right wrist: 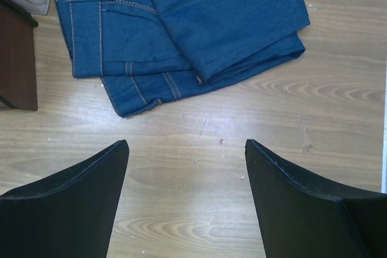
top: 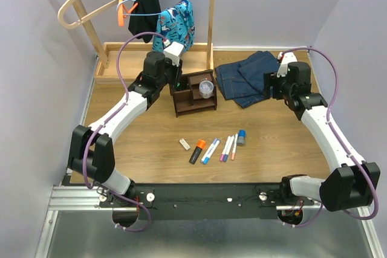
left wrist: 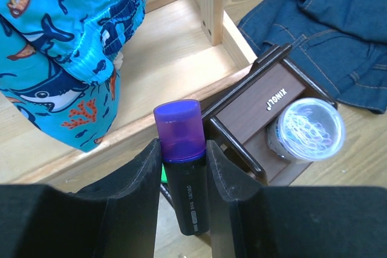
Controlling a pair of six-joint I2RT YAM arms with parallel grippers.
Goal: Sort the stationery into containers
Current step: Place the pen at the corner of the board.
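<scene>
**Two in, one in hand, eight left on the table**

My left gripper (left wrist: 182, 147) is clamped on the purple marker (left wrist: 178, 126), cap up, at the bottom centre of my left wrist view. It hangs just over the left end of the organiser (left wrist: 254, 104), not yet inside. The tub (left wrist: 305, 128) already sits in a compartment at the right of that view, full of what look like paper clips. A sliver of green shows under my left finger (left wrist: 142, 179); I judge it a marker already stowed, though I cannot be sure.

In the top view's lower centre, a row waits on the table: the eraser (top: 184, 144), an orange-capped marker (top: 198, 150), two blue-and-white markers, three thin pens (top: 225, 148) and the bottle (top: 240, 137). So I am roughly a quarter through.

My right gripper (right wrist: 186, 149) is spread wide and holds nothing, over bare wood below the jeans (right wrist: 211, 22).

White lettering on the organiser's top, upside down to me, seems to read "XINGL"; the last letters are uncertain. The marker's barrel has small white print, too fine to read.
</scene>
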